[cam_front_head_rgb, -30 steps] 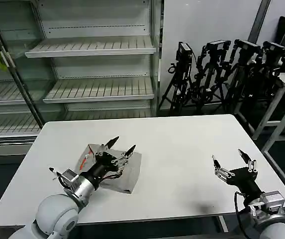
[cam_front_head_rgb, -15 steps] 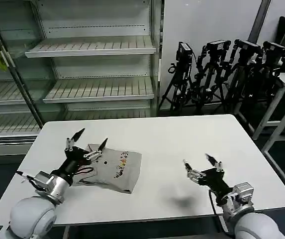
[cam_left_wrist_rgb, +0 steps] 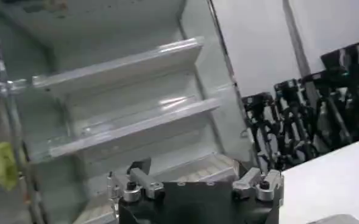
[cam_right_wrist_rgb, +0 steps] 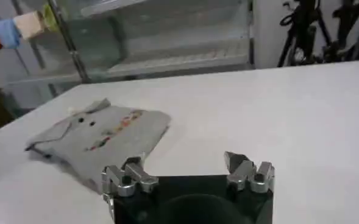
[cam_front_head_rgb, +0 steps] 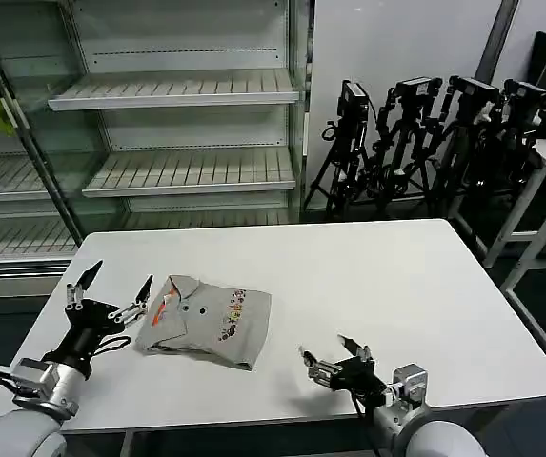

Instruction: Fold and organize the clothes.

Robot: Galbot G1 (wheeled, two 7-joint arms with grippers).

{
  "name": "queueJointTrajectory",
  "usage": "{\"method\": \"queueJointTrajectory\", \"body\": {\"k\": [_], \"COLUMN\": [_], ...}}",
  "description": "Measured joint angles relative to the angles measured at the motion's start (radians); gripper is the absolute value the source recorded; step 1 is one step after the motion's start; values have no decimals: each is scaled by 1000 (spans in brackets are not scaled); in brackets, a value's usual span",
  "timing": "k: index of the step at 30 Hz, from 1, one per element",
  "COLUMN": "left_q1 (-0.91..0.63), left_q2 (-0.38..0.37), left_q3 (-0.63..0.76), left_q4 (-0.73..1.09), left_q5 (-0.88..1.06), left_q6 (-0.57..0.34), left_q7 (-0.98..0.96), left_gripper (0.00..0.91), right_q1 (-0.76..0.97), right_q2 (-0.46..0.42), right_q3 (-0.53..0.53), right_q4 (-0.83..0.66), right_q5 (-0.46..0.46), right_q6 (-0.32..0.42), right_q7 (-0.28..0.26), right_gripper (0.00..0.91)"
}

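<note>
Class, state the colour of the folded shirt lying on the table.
Light grey, with a small multicolour print and a red-orange stripe; the folded shirt shows best in the head view.

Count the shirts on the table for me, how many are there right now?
1. A folded grey shirt lies on the white table, toward the robot's left, beside the open left gripper. Another could be folded inside it; I can't tell.

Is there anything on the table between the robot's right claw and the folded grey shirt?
No. Bare white table lies between the open right gripper and the folded grey shirt. The open left gripper is beside the shirt's other end.
</note>
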Motion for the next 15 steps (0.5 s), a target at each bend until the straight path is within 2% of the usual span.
{"method": "queueJointTrajectory", "body": {"k": [15], "left_q1": [122], "left_q2": [-103], "left_q3": [-61], "left_q4": [-41], "left_q5": [77], "left_q6": [-52], "left_q7": [14], "left_gripper": [907], "right_q1": [157], "right_q2": [154], "right_q3": [-172], "right_q4": [-153], "right_q5": [-35], "right_q6": [-8], "right_q7": [-17], "right_gripper": [907]}}
